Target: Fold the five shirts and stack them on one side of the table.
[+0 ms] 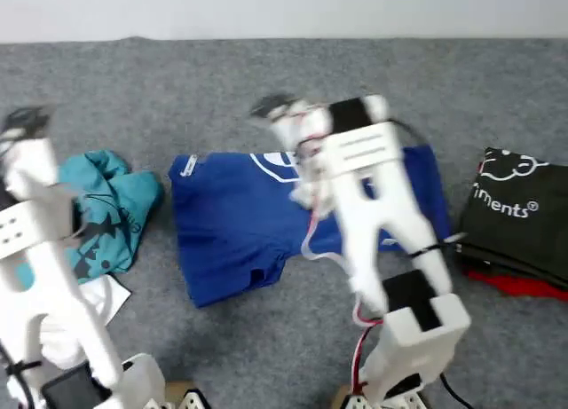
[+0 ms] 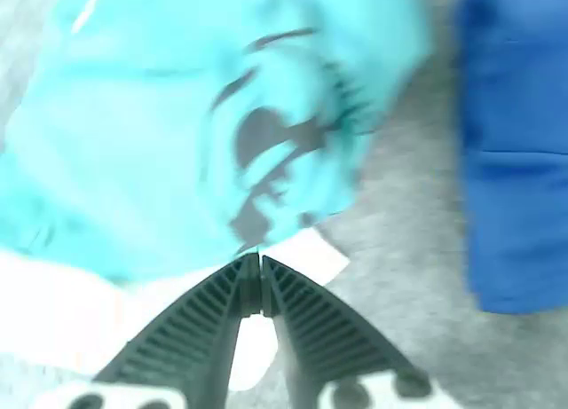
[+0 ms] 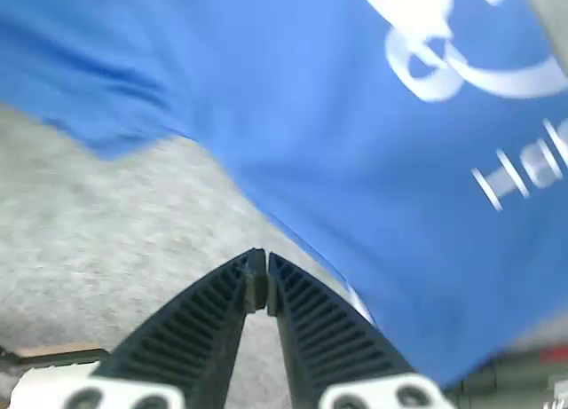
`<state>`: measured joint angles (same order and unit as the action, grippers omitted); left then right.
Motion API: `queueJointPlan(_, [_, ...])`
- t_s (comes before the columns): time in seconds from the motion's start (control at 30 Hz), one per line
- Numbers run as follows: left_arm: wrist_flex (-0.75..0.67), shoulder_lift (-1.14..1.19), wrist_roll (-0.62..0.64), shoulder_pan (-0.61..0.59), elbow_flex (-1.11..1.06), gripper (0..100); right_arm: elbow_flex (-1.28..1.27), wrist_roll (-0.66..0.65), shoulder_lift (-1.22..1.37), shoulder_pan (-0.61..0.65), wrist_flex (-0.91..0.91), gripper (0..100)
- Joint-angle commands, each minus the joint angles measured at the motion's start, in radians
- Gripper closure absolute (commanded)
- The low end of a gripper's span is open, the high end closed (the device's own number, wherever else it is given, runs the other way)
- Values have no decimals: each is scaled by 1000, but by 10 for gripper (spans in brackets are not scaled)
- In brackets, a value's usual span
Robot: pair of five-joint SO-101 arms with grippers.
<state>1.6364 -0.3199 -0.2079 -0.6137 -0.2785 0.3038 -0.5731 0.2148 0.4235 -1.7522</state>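
Two SO-101 arms work over a grey-covered table (image 1: 266, 81) strewn with shirts. The left gripper (image 2: 260, 271) hangs with its jaws pressed together. Just ahead of the jaw tips lies the crumpled teal shirt (image 2: 177, 116) with its dark print. A white shirt (image 2: 53, 311) lies beneath and to one side of the jaws, touching the teal one's edge. Well off to the other side of the jaws, across a strip of bare grey cloth, lies the blue shirt (image 2: 515, 143).

The right gripper (image 3: 266, 267) is likewise closed, tip against tip, above the grey cloth. The blue shirt's hem runs just ahead of its jaw tips, and the white lettering sits farther out from them.

From the high view, the blue shirt (image 1: 240, 223) lies spread and partly folded at the table's middle, under the right arm. The teal shirt (image 1: 120, 209) and white shirt (image 1: 102, 298) are bunched beside the left arm. On the far side of the right arm, well apart from both sets of jaws, a folded black shirt (image 1: 519, 214) rests on top of a red shirt (image 1: 524, 287).
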Motion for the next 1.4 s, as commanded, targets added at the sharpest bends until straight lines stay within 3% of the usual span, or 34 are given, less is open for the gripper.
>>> queueJointPlan(0.0, [-75,-34,-52,-150,-70,992,5,-9,15,156,-36,900])
queueJointPlan(0.17, [-135,-34,-114,-255,-174,992,5,-9,94,341,-35,781])
queueJointPlan(0.53, [-167,-34,-138,-327,-209,992,9,-5,289,628,47,779])
queueJointPlan(0.7, [-163,-35,-140,-327,-209,992,9,-3,309,627,124,712])
queueJointPlan(1.03, [-166,-35,-140,-327,-209,992,8,-8,363,584,260,713])
queueJointPlan(1.37, [-167,-35,-140,-327,-209,992,11,-9,507,555,263,714])
